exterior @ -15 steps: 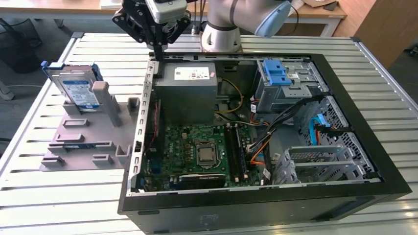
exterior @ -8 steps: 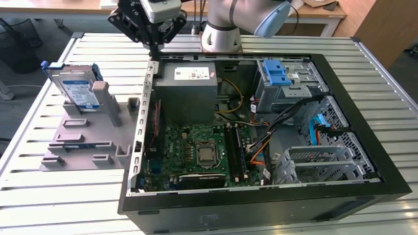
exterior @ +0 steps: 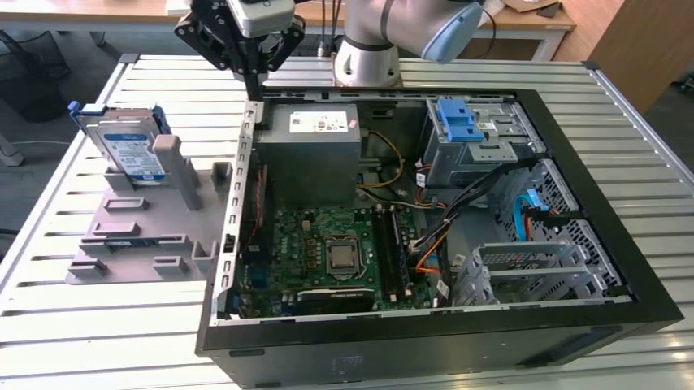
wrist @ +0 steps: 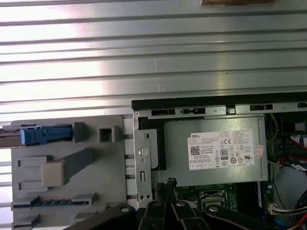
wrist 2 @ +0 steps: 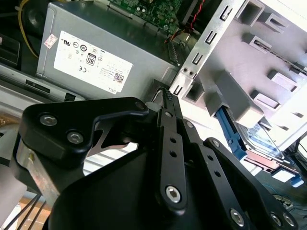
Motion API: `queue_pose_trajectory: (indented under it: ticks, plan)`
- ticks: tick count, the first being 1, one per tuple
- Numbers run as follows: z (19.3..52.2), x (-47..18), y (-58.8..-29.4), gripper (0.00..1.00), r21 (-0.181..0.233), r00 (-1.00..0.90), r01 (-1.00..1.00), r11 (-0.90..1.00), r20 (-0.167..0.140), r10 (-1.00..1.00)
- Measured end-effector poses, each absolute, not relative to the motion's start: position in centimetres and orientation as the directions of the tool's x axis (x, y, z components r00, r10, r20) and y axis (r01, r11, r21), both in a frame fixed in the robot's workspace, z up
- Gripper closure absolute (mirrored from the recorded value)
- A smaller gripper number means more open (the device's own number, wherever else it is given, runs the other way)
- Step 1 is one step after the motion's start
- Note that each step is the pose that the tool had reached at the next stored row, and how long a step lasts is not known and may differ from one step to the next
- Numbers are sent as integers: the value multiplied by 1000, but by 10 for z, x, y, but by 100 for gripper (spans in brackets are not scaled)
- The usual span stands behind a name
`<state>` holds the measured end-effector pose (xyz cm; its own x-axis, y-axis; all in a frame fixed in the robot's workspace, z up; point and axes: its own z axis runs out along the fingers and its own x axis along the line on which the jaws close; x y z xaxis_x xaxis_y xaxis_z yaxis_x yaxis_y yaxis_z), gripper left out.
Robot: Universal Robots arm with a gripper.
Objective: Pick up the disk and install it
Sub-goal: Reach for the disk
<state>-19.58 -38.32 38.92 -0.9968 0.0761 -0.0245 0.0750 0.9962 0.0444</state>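
Holding tool (exterior: pixel 255 91) closed and empty above far rim of computer case (exterior: pixel 434 345), beside power supply (exterior: pixel 314 154). Noting disk (exterior: pixel 128 150) standing upright in grey holder (exterior: pixel 141 236) on surface (exterior: pixel 639 138), at exterior view's left of case, well apart from tool.

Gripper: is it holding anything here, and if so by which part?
Nothing is held. The gripper is shut on nothing above the computer case edge; the disk stands apart in the grey holder.
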Motion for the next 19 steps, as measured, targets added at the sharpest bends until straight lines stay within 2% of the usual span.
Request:
queue_pose_trajectory:
  ticks: [19]
  plan:
    - [389,-208,-378,89,44,-998,62,997,-25,64]
